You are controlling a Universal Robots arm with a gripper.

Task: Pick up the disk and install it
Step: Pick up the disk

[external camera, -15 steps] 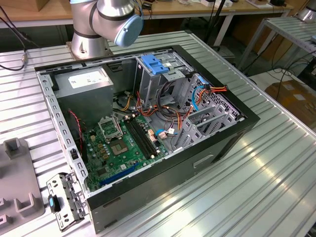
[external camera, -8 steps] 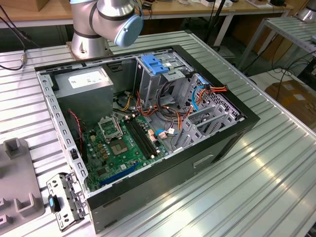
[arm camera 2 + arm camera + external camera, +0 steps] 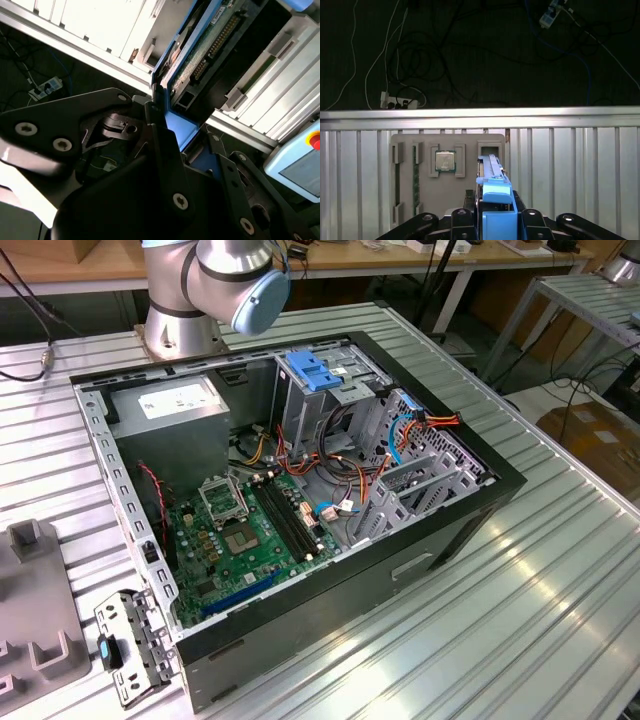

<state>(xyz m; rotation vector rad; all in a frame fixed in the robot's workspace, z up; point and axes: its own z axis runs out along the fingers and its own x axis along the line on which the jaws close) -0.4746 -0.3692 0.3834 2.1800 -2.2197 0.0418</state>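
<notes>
The disk (image 3: pixel 207 47) is held edge-on above the ribbed metal table, its green circuit-board underside showing inside the bright blue carrier (image 3: pixel 496 192). My gripper (image 3: pixel 496 216) is shut on it, with black fingers (image 3: pixel 156 127) pressed against both sides of the blue frame in both wrist views. In the exterior view the open computer case (image 3: pixel 470 525) lies on its side on the table. Its metal drive cage (image 3: pixel 335 405) sits at the far end under a light-blue latch plate (image 3: pixel 312 370). The arm's base (image 3: pixel 185 320) stands behind the case.
A grey parts tray (image 3: pixel 425 200) carrying a processor chip (image 3: pixel 445 161) lies below the held disk. The same kind of tray (image 3: pixel 30 590) shows at the exterior view's left, beside a metal bracket (image 3: pixel 130 645). Red, orange and blue cables (image 3: pixel 400 430) cross the case interior.
</notes>
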